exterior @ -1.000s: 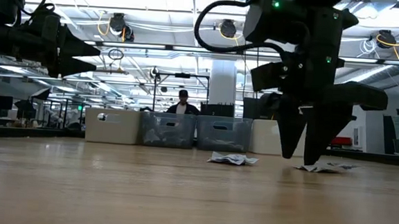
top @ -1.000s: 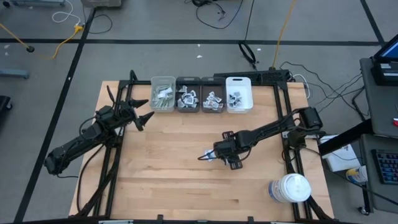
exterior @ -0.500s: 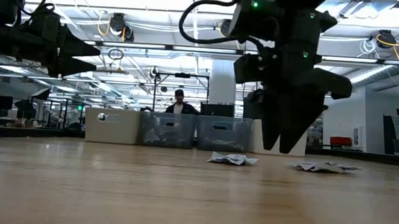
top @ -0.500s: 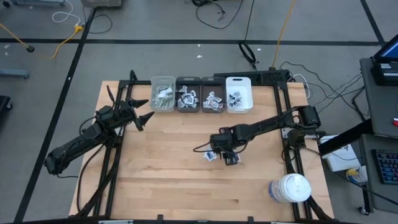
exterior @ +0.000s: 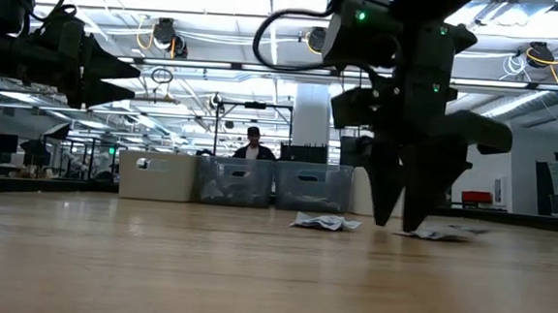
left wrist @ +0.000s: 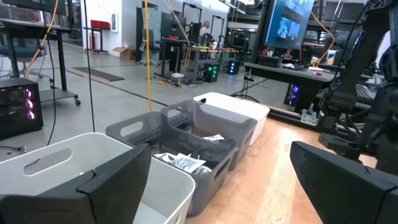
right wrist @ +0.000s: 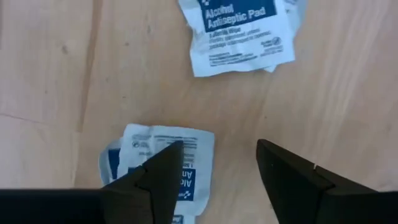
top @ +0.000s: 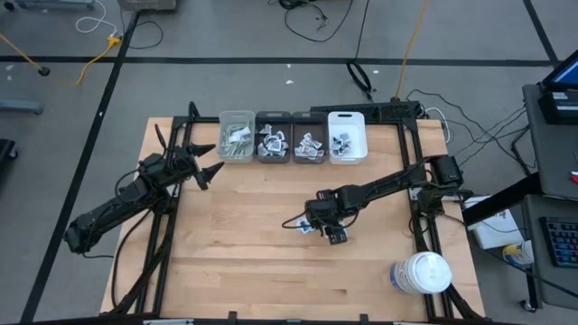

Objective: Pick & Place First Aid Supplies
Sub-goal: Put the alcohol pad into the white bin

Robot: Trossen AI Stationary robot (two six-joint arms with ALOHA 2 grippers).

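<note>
The wooden table (top: 244,253) stands with open floor around it, with black rails along its sides. On its near right corner stands a big white jar (top: 421,273) with a lid. Along the far edge sits a row of 4 small bins (top: 293,137): white at both ends, 2 grey in the middle, all with first aid supplies (top: 237,140) lying inside, pale wrapped strips in the left one and little sachets in the others.

The left arm waits over the left side of the table, its left gripper (top: 207,161) raised well off the wood and its fingers spread as wide as they go, holding nothing.

The right arm reaches in from the right rail to mid-table. The right gripper (exterior: 397,220) points straight down, tips at or just above the wood, fingers (right wrist: 163,171) partly apart and gripping nothing. 2 alcohol pad sachets lie loose on the table there: one sachet (right wrist: 160,163) sits partly under the gripper's tips, touching or nearly so, and the other sachet (right wrist: 239,31) lies just beyond it, a bit crumpled.

Far behind the bins, a person (exterior: 252,145) stands in the room.
</note>
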